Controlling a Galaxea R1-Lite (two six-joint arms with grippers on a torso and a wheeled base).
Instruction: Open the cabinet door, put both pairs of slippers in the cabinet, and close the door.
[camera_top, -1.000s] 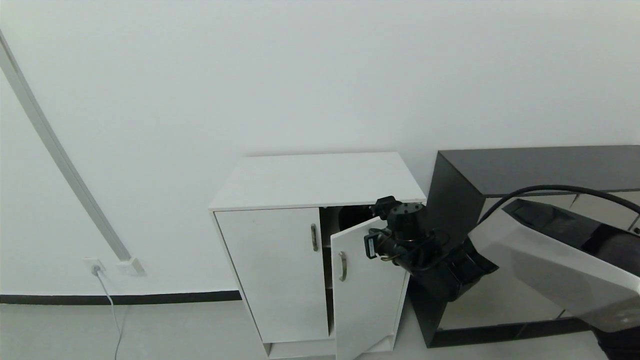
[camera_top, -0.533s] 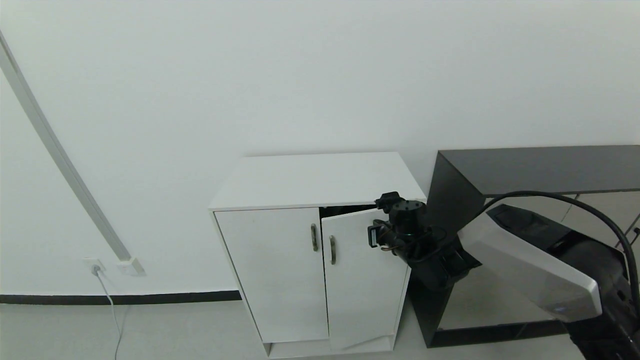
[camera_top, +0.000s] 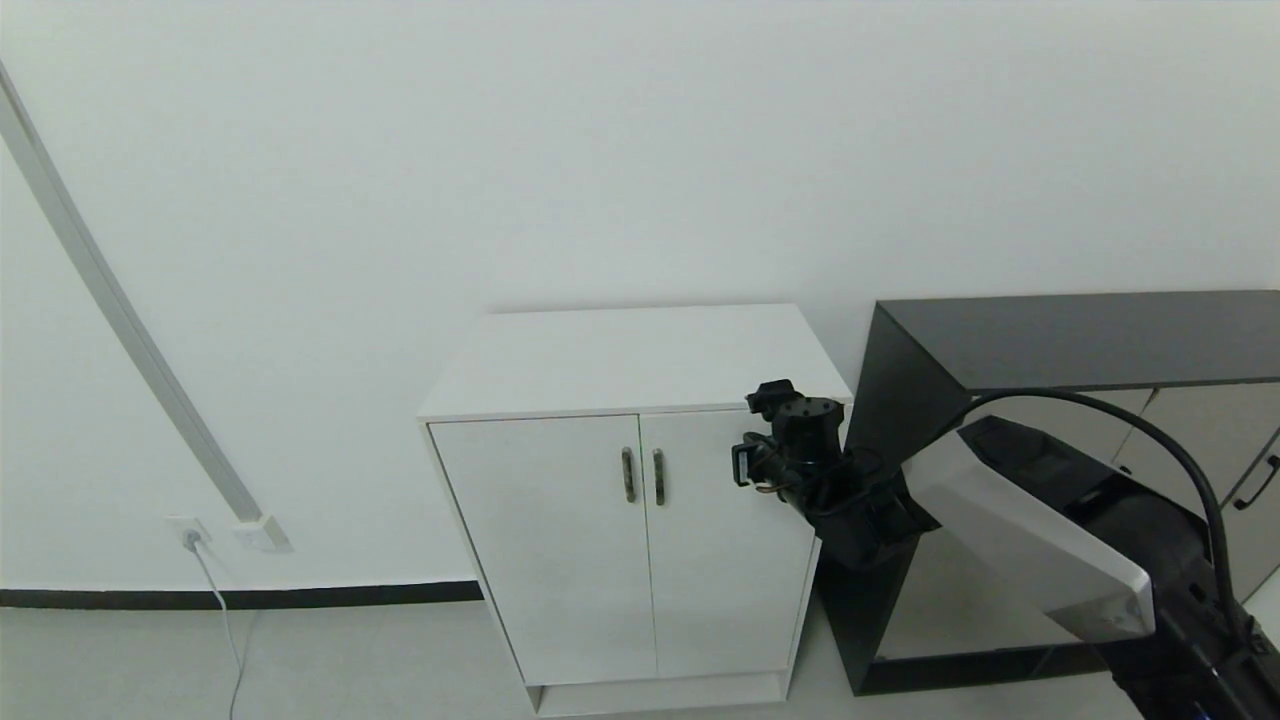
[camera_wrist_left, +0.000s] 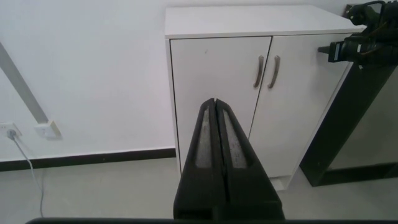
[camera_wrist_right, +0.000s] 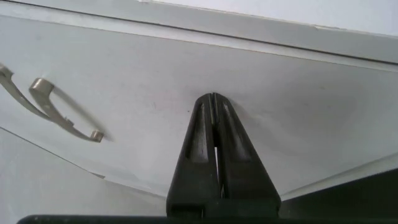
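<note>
Both doors of the white laminate cabinet (camera_top: 630, 360) sit flush, beside a black sideboard (camera_top: 1050, 335); right jaws, closed and empty, touch the right door (camera_top: 720, 580); left jaws closed, empty, well apart. Best: press squarely, then retract straight

Nothing legible anywhere — no text or signs

A plain white wall (camera_top: 600, 150) runs across the back. On the left a grey cable duct (camera_top: 120, 310) slants down it to a small white box (camera_top: 262, 535), and just beside that sits a socket (camera_top: 187, 530) with a pale cord (camera_top: 228, 630) trailing to the light floor (camera_top: 350, 660). A black skirting strip (camera_top: 250, 597) lines the wall's foot. Over on the right stands a low black sideboard (camera_top: 1080, 335) with glossy grey doors
</note>
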